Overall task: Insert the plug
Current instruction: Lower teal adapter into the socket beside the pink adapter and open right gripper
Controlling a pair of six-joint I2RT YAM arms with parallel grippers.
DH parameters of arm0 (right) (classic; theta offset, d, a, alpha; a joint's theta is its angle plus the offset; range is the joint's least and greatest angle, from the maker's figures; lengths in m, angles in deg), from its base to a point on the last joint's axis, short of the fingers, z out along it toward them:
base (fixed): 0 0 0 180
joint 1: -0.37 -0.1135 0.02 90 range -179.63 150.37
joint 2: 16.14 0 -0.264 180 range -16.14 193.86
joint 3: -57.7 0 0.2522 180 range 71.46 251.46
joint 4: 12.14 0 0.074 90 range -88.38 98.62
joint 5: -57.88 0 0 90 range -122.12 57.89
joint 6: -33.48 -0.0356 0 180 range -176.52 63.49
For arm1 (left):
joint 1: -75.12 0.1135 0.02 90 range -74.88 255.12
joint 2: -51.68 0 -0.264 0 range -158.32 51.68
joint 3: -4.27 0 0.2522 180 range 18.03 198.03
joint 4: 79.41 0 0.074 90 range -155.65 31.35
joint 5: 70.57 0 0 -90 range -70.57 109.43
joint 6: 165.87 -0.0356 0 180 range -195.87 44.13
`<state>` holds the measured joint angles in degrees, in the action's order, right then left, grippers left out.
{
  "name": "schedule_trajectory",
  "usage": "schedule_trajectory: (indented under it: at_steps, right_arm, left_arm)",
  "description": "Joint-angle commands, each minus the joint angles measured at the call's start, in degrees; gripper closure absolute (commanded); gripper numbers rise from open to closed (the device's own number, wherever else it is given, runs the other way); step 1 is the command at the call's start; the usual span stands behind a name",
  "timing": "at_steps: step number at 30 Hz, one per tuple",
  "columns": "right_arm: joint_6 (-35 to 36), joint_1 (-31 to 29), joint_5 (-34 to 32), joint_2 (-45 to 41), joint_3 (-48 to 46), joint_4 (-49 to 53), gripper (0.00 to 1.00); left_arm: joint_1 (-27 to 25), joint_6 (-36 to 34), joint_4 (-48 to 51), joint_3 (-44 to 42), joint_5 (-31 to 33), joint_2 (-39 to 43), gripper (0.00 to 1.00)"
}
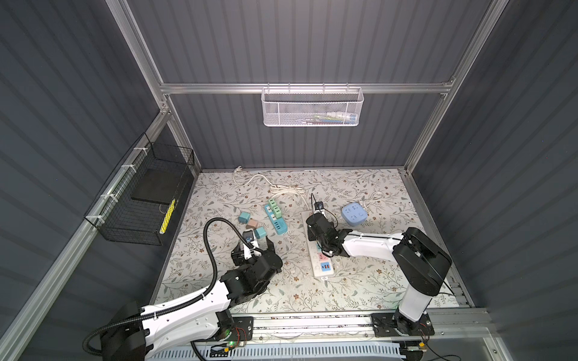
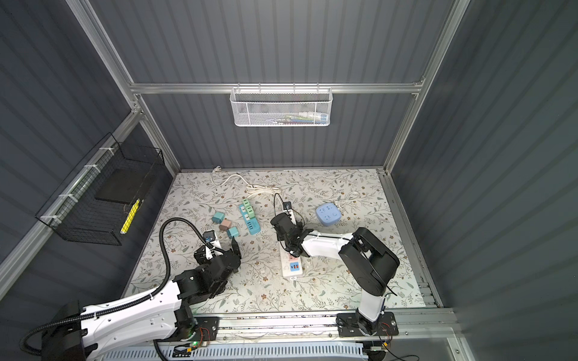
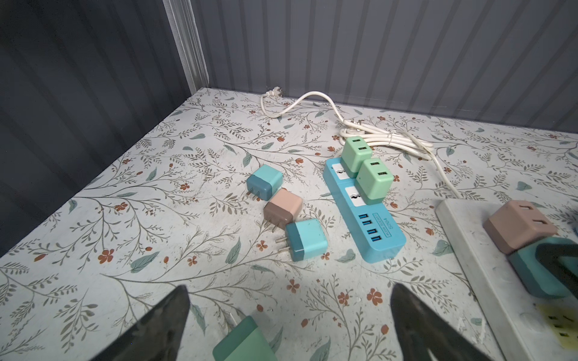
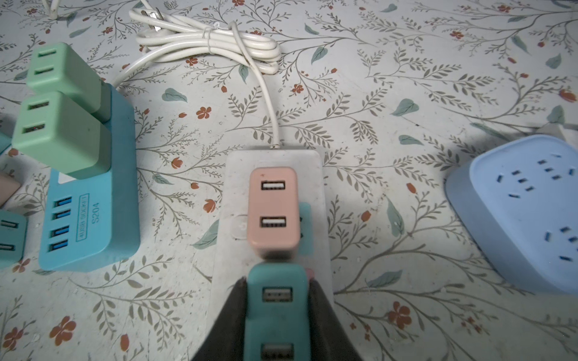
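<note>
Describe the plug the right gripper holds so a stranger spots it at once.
Find the long white strip beside the blue strip. On it, next to a pink charger, the right gripper clamps the plug. Unlike the loose teal chargers, this teal one sits on a strip.

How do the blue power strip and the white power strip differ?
The blue power strip is shorter and holds two green chargers; the white power strip is longer and holds one pink charger. The right gripper, shut on a teal charger, is over the white strip, not the blue. Both lie flat.
</note>
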<state>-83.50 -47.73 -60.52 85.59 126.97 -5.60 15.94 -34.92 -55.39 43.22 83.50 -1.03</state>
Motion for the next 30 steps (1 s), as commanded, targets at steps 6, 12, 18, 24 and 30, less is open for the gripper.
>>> schedule_trajectory:
  at_steps: [6,12,18,24,30]
  right_arm:
    - [-2.1,-0.3,1.5,5.3,-1.1,10.5,0.75]
    - [-1.2,-0.3,0.8,6.7,1.5,13.6,0.73]
    - [-3.1,-0.3,2.3,4.7,0.5,12.7,0.69]
    - [-0.2,0.4,5.2,-2.1,3.2,13.4,0.50]
    - [2.1,2.6,8.8,-6.9,6.4,15.1,0.42]
  left_arm:
    - [0.2,-1.1,-0.6,-0.1,0.4,-0.6,0.00]
    - [0.5,-4.7,-0.2,0.9,2.2,0.6,0.00]
    - [0.6,-3.0,1.1,1.0,0.7,3.1,0.00]
    - [0.5,-2.7,3.9,3.4,0.0,4.3,0.00]
    - [0.6,-3.0,5.0,5.7,-0.1,4.7,0.00]
